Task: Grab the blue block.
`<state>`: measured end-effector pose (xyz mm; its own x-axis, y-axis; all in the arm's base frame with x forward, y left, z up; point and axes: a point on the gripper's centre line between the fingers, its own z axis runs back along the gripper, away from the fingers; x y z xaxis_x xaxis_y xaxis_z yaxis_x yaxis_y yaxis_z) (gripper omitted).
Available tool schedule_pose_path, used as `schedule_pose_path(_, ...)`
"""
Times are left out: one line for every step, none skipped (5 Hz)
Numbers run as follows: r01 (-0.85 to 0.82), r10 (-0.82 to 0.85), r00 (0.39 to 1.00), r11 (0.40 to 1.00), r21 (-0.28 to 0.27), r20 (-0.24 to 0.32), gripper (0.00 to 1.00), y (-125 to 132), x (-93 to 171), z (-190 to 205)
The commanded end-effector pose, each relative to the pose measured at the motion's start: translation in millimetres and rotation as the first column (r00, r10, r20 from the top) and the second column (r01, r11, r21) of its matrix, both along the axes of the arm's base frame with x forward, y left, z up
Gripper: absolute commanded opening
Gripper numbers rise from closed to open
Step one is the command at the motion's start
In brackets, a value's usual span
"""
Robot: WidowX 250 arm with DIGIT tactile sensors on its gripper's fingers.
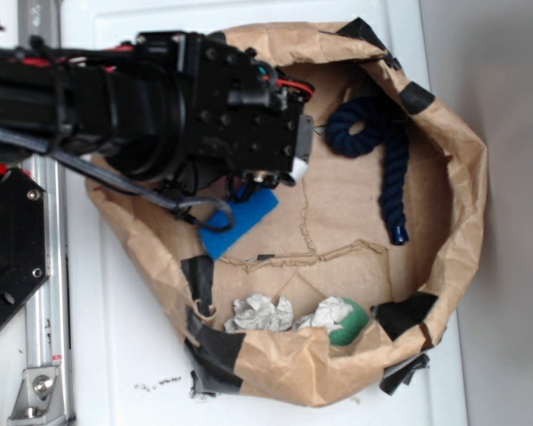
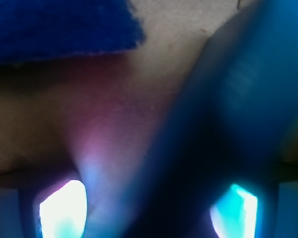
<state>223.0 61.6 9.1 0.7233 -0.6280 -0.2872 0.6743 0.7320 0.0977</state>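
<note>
In the wrist view my gripper (image 2: 149, 208) has its two glowing fingertips (image 2: 64, 208) wide apart. A long dark blue block (image 2: 238, 89), blurred and very close, runs diagonally between them. It lies against the right fingertip, and a strip of brown paper shows between it and the left one. I take it for the blue block. In the exterior view it is hidden under my gripper (image 1: 289, 173). A second flat blue block (image 1: 240, 222), lighter in the exterior view, lies just beside the gripper and also shows top left in the wrist view (image 2: 59, 25).
All of this lies on the floor of an opened brown paper bag (image 1: 462, 177) with raised walls and black tape patches. A navy rope coil (image 1: 369, 133) lies at the far right. Crumpled white paper (image 1: 262, 312) and a green object (image 1: 348, 324) sit by the near wall.
</note>
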Motion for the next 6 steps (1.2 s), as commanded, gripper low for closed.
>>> schedule_pose_path(-0.133, 0.137, 0.985, 0.990, -0.037, 0.105, 0.00, -2, -2, 8)
schedule_pose_path(-0.315, 0.366, 0.907, 0.918, -0.242, 0.207, 0.00, 5, 4, 57)
schedule_pose_path(-0.372, 0.465, 0.841, 0.868, -0.329, 0.276, 0.00, -9, 21, 107)
schedule_pose_path(-0.439, 0.533, 0.811, 0.827, -0.352, 0.241, 0.00, -31, 39, 141)
schedule_pose_path(-0.439, 0.515, 0.828, 0.841, -0.315, 0.220, 0.00, -52, 46, 127)
schedule_pose_path(-0.429, 0.494, 0.842, 0.857, -0.287, 0.218, 0.00, -59, 48, 118)
